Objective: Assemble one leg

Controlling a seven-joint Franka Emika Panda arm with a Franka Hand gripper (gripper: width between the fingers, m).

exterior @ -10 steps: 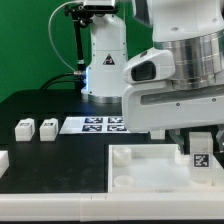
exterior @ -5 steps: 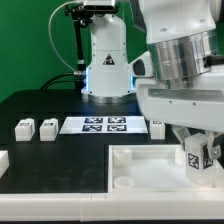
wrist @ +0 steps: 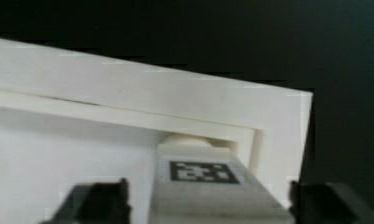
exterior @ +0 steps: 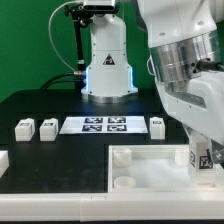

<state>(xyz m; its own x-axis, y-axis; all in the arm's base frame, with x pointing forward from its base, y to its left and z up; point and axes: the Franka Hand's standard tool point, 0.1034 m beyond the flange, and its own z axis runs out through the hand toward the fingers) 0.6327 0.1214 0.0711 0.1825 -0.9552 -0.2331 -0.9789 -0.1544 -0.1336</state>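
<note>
gripper (wrist: 205,205) straddles the leg (wrist: 205,172), which stands upright at a corner of the white tray (exterior: 150,172); whether it actually pinches, i cannot tell. the leg looks seated, perhaps not yet tightened. three other legs (exterior: 24,128) (exterior: 46,129) (exterior: 157,126) lie loose near the marker board (exterior: 100,125).

Bright, even room light fills the exterior view. The white tray (exterior: 150,178) is nearly washed out, with only soft shadow inside its rim, and the black table (exterior: 40,105) swallows detail. A blue glow sits on the robot base (exterior: 107,68). The near arm (exterior: 185,70) looks soft. The wrist view is coarse and blurred: the tag on the leg (wrist: 202,172) smears, and the gripper fingers (wrist: 99,200) are dark and unfocused.
</note>
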